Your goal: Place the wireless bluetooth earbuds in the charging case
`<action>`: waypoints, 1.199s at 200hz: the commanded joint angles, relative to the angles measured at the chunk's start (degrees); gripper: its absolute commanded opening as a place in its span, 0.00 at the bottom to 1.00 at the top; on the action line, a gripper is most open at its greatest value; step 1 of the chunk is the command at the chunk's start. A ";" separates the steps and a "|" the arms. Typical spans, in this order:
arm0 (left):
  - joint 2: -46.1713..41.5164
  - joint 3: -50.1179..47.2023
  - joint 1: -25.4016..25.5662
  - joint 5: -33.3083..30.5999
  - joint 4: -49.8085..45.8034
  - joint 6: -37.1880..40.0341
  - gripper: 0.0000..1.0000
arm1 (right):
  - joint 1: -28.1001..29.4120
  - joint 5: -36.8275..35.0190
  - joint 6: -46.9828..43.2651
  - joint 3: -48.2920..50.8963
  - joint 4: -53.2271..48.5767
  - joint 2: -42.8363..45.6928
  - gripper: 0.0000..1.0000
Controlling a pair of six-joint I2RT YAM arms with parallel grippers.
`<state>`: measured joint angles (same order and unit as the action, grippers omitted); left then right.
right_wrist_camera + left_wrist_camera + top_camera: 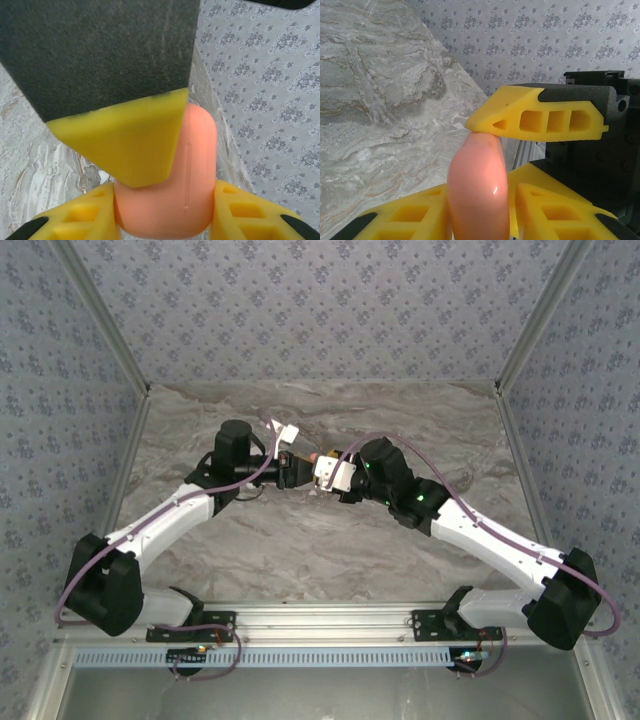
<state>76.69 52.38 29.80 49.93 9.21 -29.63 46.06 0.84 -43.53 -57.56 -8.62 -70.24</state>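
A salmon-pink charging case hangs above the middle of the table, where both arms meet. It looks closed, with a thin seam down its face. My right gripper is shut on its two sides. My left gripper pinches its flat faces, so I see the case edge-on. One of the right gripper's yellow fingers rests on the case's top end. The earbuds are out of view. From above, the left gripper and the right gripper nearly touch.
Grey marbled table with patterned walls on three sides. An aluminium rail runs along the near edge between the arm bases. A small white block sits on the cable by the left wrist.
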 commanded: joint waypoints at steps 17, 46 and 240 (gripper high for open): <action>0.09 1.94 0.41 0.56 1.68 0.45 0.29 | 0.30 0.91 0.92 -1.14 -1.24 -0.08 0.42; -0.57 1.57 0.52 0.31 1.90 0.96 0.23 | -1.02 2.43 3.17 -2.80 -3.51 0.14 0.54; -14.21 -10.28 4.71 -13.32 10.79 20.69 0.09 | -14.86 35.04 29.60 -4.17 3.17 -0.88 0.85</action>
<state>63.90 42.06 34.20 36.36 17.45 -10.63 30.74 35.99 -15.59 -59.31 -7.49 -70.22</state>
